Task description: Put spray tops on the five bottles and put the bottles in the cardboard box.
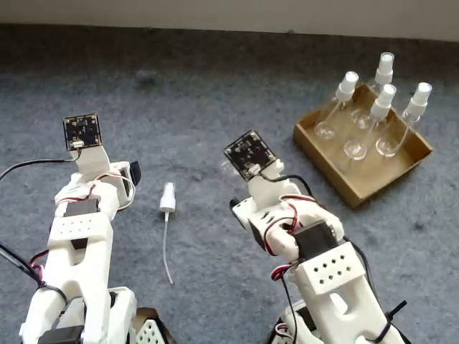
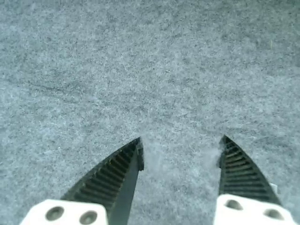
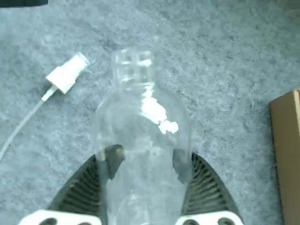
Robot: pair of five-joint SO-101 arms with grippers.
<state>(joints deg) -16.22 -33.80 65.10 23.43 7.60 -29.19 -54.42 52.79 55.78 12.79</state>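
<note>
My right gripper point(image 3: 145, 161) is shut on a clear bottle point(image 3: 140, 117) that has no top on its open neck. A white spray top point(image 3: 68, 75) with a long thin tube lies on the carpet just beyond the bottle and off to one side. From above, this spray top point(image 1: 167, 198) sits between the two arms. My left gripper point(image 2: 182, 138) hangs open over bare carpet with nothing between its fingers. The cardboard box point(image 1: 323, 168) stands at the back right, and several capped bottles point(image 1: 358, 122) lean in it.
Grey carpet point(image 1: 201, 100) covers the whole work surface. The left arm point(image 1: 79, 229) and the right arm point(image 1: 287, 215) stand side by side at the front. An edge of the box point(image 3: 286, 154) shows close beside the held bottle.
</note>
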